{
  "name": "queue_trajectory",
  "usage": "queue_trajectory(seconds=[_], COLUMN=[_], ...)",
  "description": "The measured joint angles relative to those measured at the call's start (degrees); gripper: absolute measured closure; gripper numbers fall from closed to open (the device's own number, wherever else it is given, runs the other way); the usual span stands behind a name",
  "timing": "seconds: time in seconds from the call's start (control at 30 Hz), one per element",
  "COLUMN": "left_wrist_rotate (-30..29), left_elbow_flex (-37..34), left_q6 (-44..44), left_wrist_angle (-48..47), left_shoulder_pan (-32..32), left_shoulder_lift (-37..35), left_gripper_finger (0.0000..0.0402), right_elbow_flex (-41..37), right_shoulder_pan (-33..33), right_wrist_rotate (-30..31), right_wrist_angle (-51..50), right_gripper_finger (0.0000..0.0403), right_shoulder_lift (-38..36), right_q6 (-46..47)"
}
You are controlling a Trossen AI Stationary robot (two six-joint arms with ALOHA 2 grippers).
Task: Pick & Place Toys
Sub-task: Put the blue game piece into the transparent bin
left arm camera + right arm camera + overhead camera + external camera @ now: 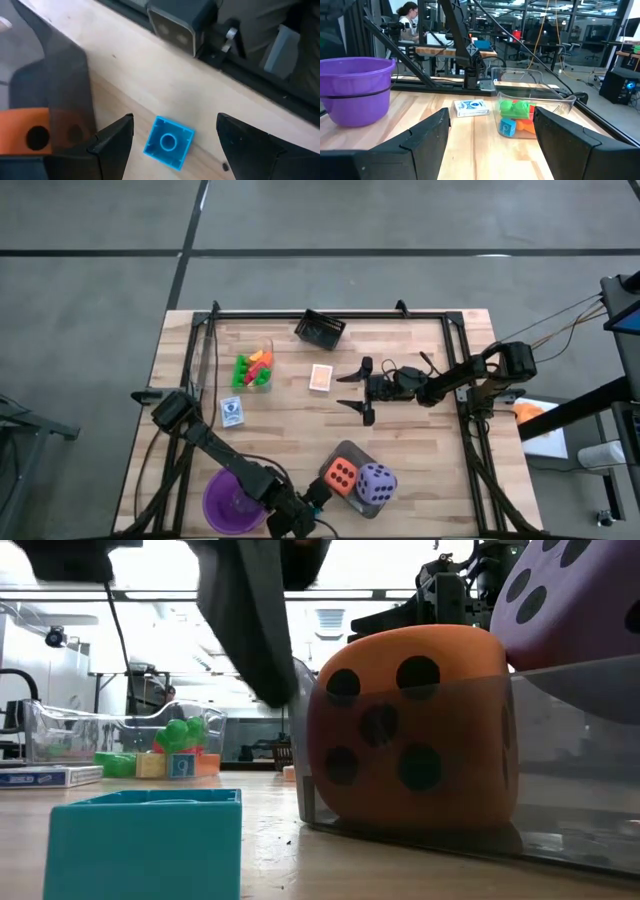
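Observation:
A small blue building block [169, 142] lies on the table by the near edge; it also shows in the low view [145, 840]. My left gripper [175, 119] is open, its fingers on either side of the block without touching it. It is next to the grey tray [352, 452]. An orange die [340, 475] and a purple die [376, 483] rest in the tray. My right gripper [358, 390] is open and empty over the table's middle.
A purple bowl [230, 502] stands at the near left. A clear container [255, 368] holds several coloured blocks. A blue card box [232, 411], an orange card [320, 377] and a black box [320, 330] lie on the table. The camera housing [172, 25] sits beyond the block.

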Motion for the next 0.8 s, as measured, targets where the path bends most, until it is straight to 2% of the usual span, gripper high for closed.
queue_trajectory(seconds=[0.2,0.43,0.53,0.8], left_wrist_rotate=[2.21,3.84,4.79,4.94], left_elbow_flex=[-0.02,0.02,0.02,0.06], left_q6=[1.89,1.76,1.57,-0.9], left_wrist_angle=[1.47,1.46,1.09,-0.71], left_shoulder_pan=[0.7,1.24,1.19,1.22], left_shoulder_lift=[3.46,3.77,3.81,3.75], left_gripper_finger=[0.0117,0.0123,0.0152,0.0266], right_elbow_flex=[-0.02,-0.02,-0.02,-0.02], right_shoulder_pan=[0.02,0.02,0.02,0.02], right_wrist_rotate=[0.02,0.02,0.02,0.02], right_wrist_angle=[-0.07,-0.24,-0.25,-0.26], right_gripper_finger=[0.0118,0.0118,0.0118,0.0118], right_shoulder_lift=[0.0,0.0,0.0,0.0], right_q6=[0.02,0.02,0.02,0.02])
